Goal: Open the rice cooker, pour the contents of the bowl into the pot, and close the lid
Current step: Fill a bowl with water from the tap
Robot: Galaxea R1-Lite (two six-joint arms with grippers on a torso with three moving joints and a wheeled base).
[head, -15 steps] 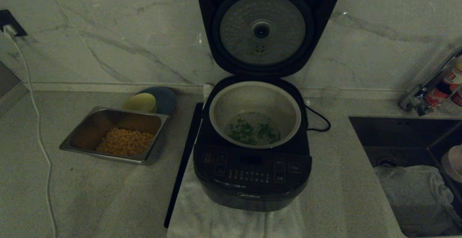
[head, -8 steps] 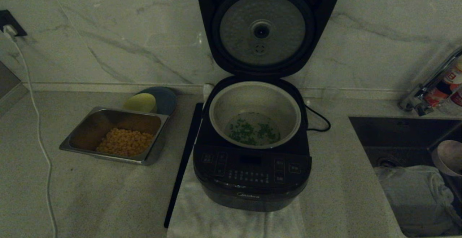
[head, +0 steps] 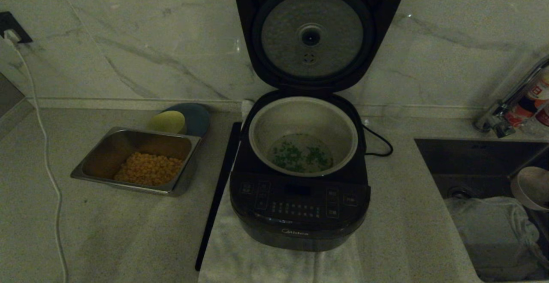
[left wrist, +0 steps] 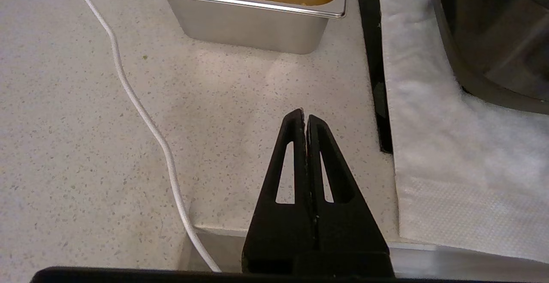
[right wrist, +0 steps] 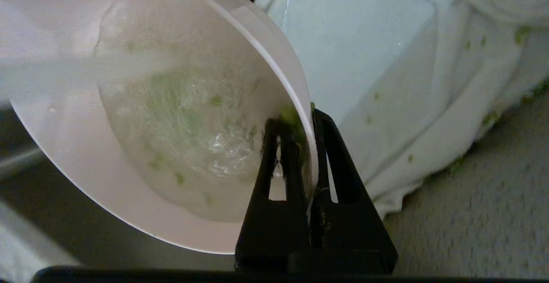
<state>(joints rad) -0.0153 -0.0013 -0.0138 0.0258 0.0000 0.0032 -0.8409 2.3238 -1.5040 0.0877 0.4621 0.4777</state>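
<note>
The bowl [right wrist: 141, 115], wet, light and slick-rimmed, hangs tilted over the sink [head: 472, 163], rim pinched in my right gripper [right wrist: 305, 124]; I judge it slip-prone. Herbs [head: 300, 156] lie in the pot [head: 303, 103]; lid [head: 317, 34] upright; left gripper [left wrist: 305, 118] closed, parked.

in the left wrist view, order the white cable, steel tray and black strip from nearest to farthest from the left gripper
Measured from the shut left gripper, parked over the counter:
1. Black strip, just off to one side, along the white towel's edge.
2. White cable, on the other side, somewhat farther out.
3. Steel tray with yellow kernels, well ahead of the fingertips.
</note>
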